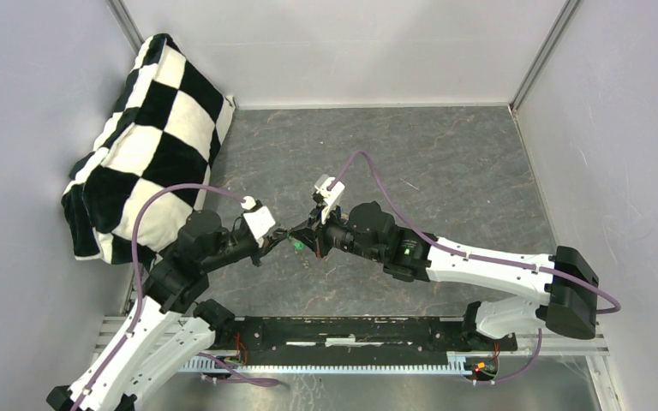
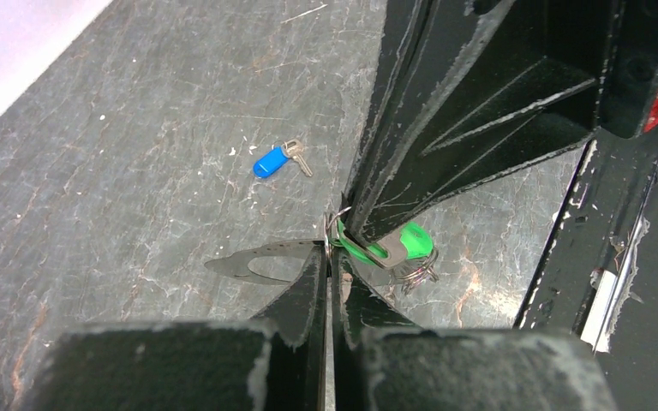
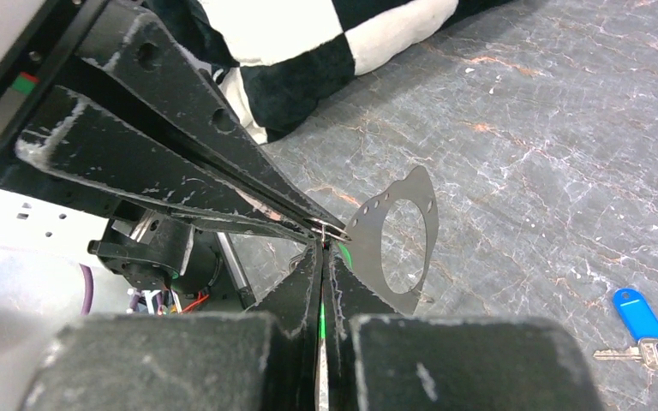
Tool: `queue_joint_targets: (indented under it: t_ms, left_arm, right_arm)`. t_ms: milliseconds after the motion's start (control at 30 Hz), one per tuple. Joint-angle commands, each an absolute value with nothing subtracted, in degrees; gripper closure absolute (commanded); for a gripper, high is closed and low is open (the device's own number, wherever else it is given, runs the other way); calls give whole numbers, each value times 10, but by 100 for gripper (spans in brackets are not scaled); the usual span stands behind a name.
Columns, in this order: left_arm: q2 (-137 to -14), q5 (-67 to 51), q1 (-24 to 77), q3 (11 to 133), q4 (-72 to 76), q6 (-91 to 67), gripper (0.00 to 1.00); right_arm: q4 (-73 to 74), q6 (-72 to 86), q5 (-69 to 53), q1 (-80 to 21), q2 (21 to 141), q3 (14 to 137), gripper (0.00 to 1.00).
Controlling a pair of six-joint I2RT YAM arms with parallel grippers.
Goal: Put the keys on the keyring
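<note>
My two grippers meet tip to tip above the middle of the floor. The left gripper [image 2: 330, 254] [image 1: 279, 234] is shut on the edge of the keyring [image 2: 253, 262] [image 3: 394, 241], a flat grey oval loop with small holes that sticks out sideways from its tips. The right gripper [image 3: 321, 250] [image 1: 306, 233] is shut on a thin wire ring at the left fingertips, with the green key [image 2: 411, 241] [image 1: 296, 246] below; a small wire ring [image 2: 420, 274] hangs from that key. The blue key [image 2: 272, 161] [image 3: 638, 312] lies flat on the floor, apart from both grippers.
A black-and-white checkered pillow [image 1: 150, 137] [image 3: 308, 51] leans in the back left corner. White walls close in the grey marbled floor [image 1: 445, 154]. The black rail [image 1: 351, 330] with both arm bases runs along the near edge.
</note>
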State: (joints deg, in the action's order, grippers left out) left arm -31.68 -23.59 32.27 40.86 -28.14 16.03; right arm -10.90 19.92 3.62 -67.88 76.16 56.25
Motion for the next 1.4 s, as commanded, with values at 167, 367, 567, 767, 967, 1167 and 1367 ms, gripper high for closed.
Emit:
queue_joint_targets:
  t_ms: [167,367,567,767,967,1167,1367]
  left_arm:
    - [-290,-266,324,404,-257,216,98]
    - [-272,-277,324,398,-257,228,98]
    - [-258,-287,324,395,-256,236,98]
    - [-237,-297,325,386,-236,233,98]
    - [-236,-304,324,392,-222,217,98]
    - [-236,-319,325,404,-207,199,98]
    - [-252,-376,324,423,-207,191,98]
  right_arm:
    - [-141,219,70,-682,753,555,100]
    - [-145,228,73,-681,744,542,100]
    - [-159,248,60,-675,737,527,100]
    - [-183,274,29,-664,725,504,100]
    - [-194,289,1,-656,717,486,100]
    - [-208,290,-24,-651,710,475,100]
    - [-181,239,-39,-643,692,498,77]
